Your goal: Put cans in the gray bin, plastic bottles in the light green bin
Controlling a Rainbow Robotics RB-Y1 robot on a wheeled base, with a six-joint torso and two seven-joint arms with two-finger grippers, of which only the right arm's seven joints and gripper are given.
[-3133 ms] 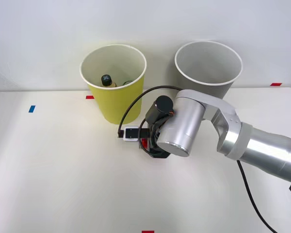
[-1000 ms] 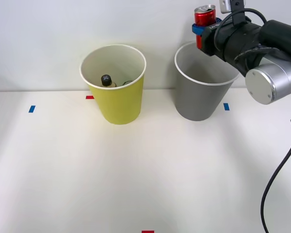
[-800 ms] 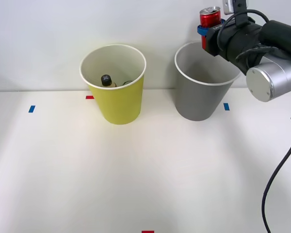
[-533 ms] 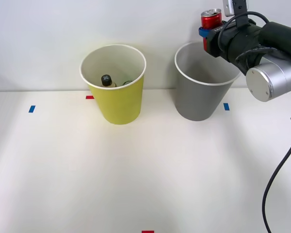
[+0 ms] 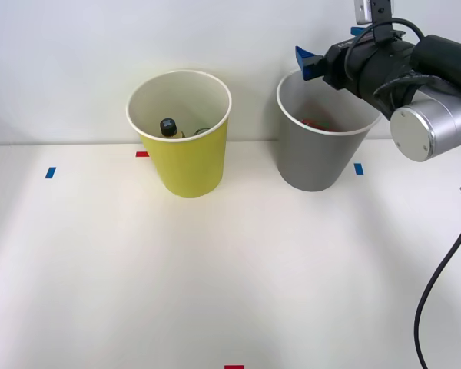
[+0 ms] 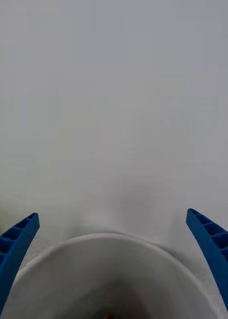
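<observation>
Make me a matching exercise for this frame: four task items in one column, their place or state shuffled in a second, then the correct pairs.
Things:
1. red can
2. bottle
3. right gripper
4. blue tape mark

Places or states:
A. jaws open, held above the gray bin
B. on the table, just right of the gray bin
C. inside the gray bin
D. inside the light green bin, dark cap up

Pairs: 1-C, 2-D, 3-A, 4-B

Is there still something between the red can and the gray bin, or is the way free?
Nothing stands between them. The can is already inside the gray bin, a bit of red showing below the rim. The right hand is open and empty above the bin.
</observation>
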